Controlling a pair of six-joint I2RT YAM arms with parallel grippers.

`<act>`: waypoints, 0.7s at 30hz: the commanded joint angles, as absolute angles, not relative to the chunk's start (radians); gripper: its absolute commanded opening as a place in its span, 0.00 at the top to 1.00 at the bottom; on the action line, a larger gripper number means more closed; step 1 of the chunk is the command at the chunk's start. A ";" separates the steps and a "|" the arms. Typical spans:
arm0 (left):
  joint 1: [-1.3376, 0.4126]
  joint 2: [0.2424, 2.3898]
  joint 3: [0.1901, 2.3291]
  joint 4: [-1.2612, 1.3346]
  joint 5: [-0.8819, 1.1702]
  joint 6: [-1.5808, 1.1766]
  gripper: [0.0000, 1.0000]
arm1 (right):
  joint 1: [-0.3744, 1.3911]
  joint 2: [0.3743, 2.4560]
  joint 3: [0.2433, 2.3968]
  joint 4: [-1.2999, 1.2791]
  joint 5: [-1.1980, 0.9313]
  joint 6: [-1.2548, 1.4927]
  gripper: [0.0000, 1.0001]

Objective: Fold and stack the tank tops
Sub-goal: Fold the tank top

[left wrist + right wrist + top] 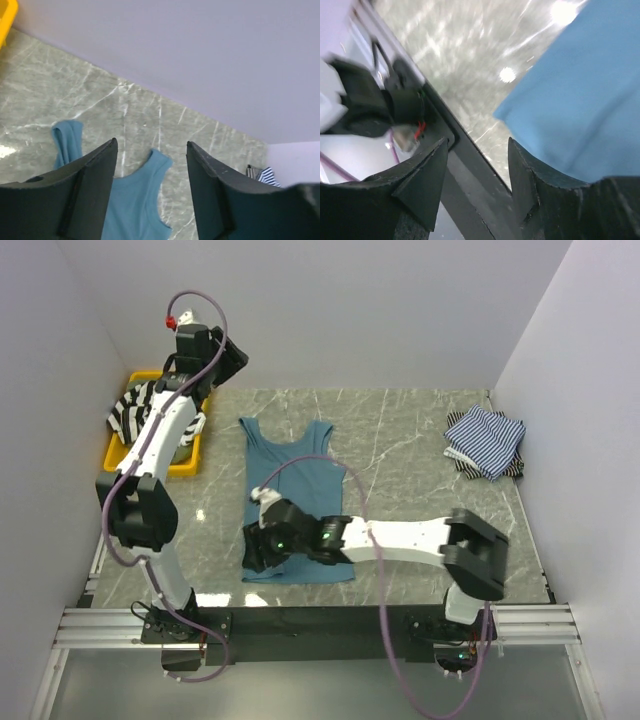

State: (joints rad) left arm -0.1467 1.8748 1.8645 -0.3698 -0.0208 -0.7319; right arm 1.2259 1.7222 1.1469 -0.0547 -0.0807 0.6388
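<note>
Yellow tray (186, 468), left of the teal tank top (292, 472), holds a black-and-white striped tank top (130, 412). I see the teal one lying flat on the grey marbled surface (400, 440), thin-striped tops (485, 440) to its right, pale walls around. My left hand (151, 142), far-left of it, and right hand (477, 142), at its near hem, gape empty.

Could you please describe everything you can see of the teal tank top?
The teal tank top is plain, soft-looking cloth, sleeveless with two shoulder straps and a scooped neck. It lies flat with its left side folded inward on the marble-look table, straps toward the far wall, hem toward the arms. The right gripper sits over its near-left hem corner, jaws apart, gripping nothing.
</note>
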 commanded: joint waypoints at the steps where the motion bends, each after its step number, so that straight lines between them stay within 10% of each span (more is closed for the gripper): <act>1: -0.155 1.811 1.714 -0.329 0.006 -0.778 0.38 | 1.146 1.570 1.091 -0.080 0.041 0.681 0.41; 21: -0.753 1.391 0.897 -0.136 -0.193 -0.934 0.65 | 0.462 1.799 1.186 -0.192 -0.043 0.621 0.59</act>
State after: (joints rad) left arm -0.6807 1.4315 0.9241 -0.1810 -0.1310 -0.9081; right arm 0.4725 1.7412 1.1168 -0.1619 0.0006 0.6529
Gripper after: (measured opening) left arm 0.357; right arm 0.417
